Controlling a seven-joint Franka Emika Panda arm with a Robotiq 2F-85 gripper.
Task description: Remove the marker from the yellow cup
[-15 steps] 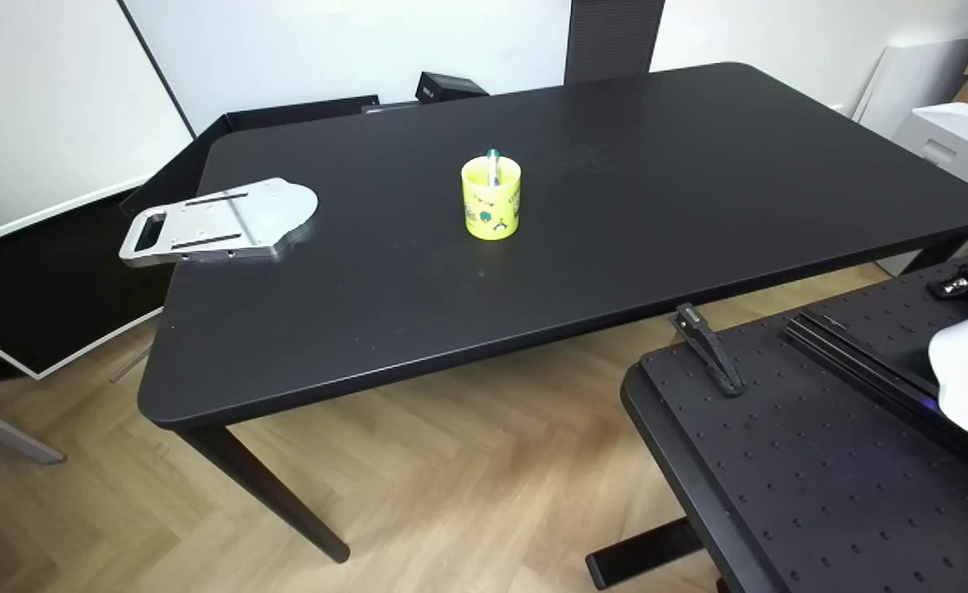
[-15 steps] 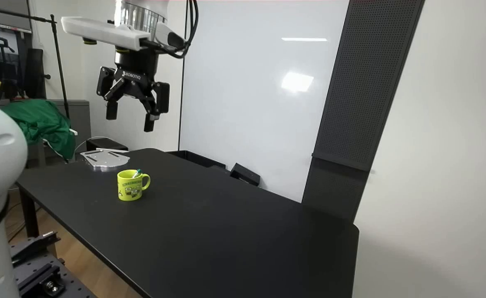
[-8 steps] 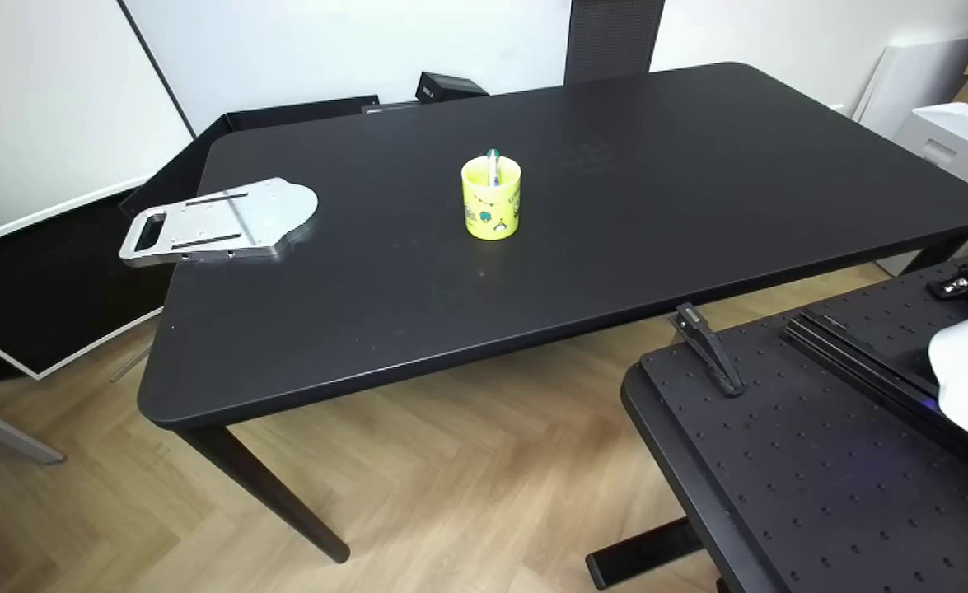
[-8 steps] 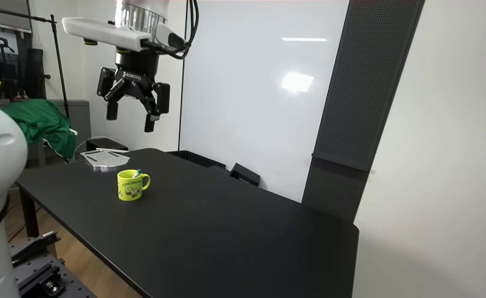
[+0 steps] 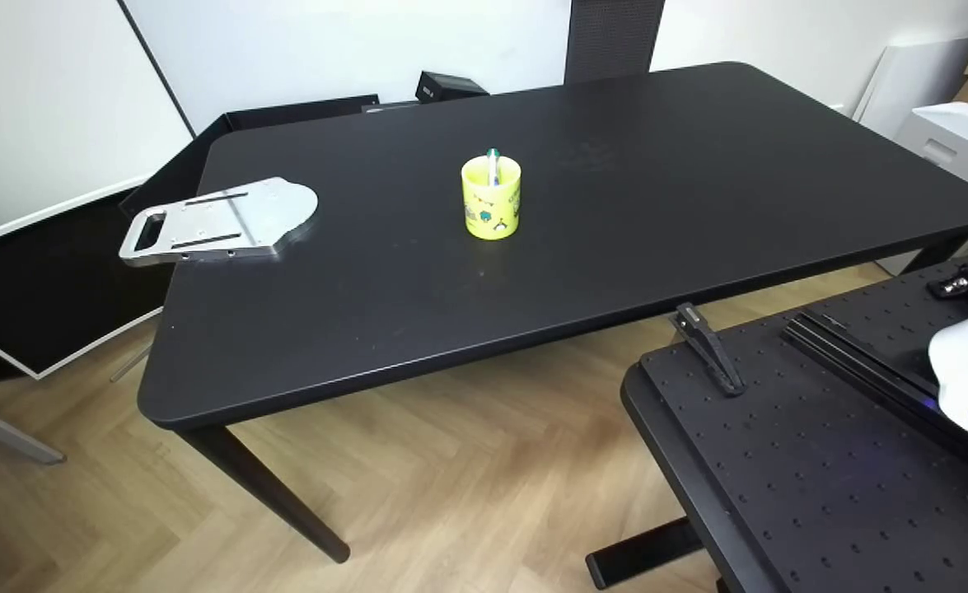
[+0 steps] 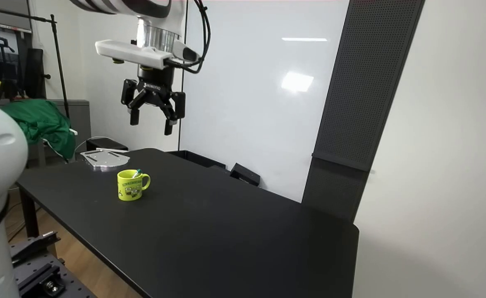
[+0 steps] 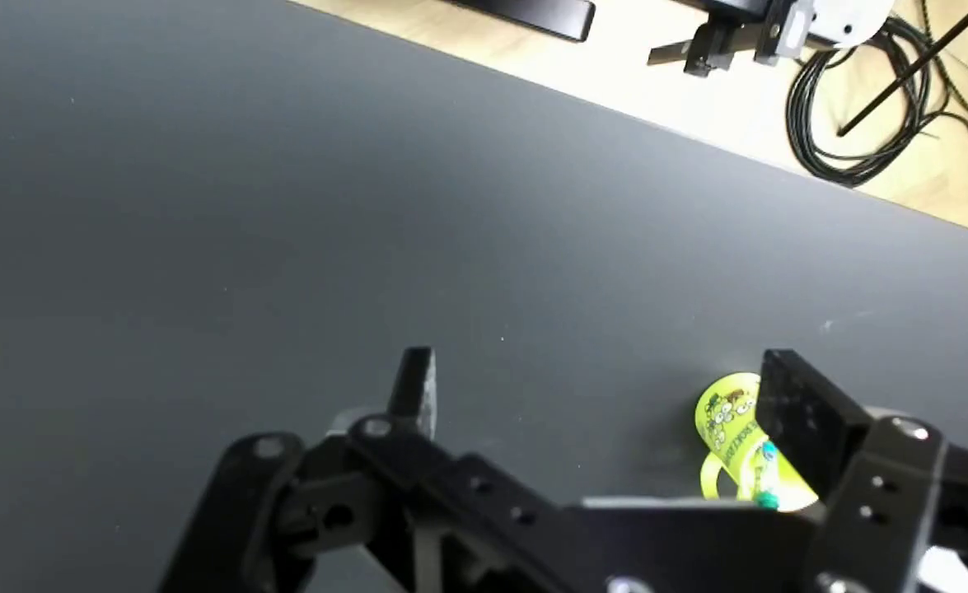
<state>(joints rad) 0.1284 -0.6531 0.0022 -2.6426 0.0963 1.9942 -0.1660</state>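
A small bright yellow cup point(image 5: 492, 214), printed with cartoon figures and lettering, stands upright on a long black counter point(image 5: 657, 165). The marker point(image 6: 137, 173) is inside the cup, tilted toward the rim, its green end poking out above the top; in the wrist view its pale barrel shows too. Over the counter hangs a white robot arm point(image 6: 154, 10), pointing downward, and its two black fingers point(image 6: 168, 127) are spread well apart, with a wide gap between the tips. They are in the air, higher than the cup and well away from it and the marker. In the wrist view, one finger sits in front of the cup and hides part of it. In both exterior views a flat silver plate point(image 5: 265, 210) lies on the counter apart from the cup, its slotted end jutting past the edge. Behind the counter is a white board point(image 6: 251, 82) beside a dark perforated panel point(image 6: 362, 82); below is pale wooden floor point(image 5: 451, 478). A heap of green cloth point(image 6: 42, 124) sits in the background, and the wrist view shows a coil of black cable point(image 7: 799, 107) on the floor.
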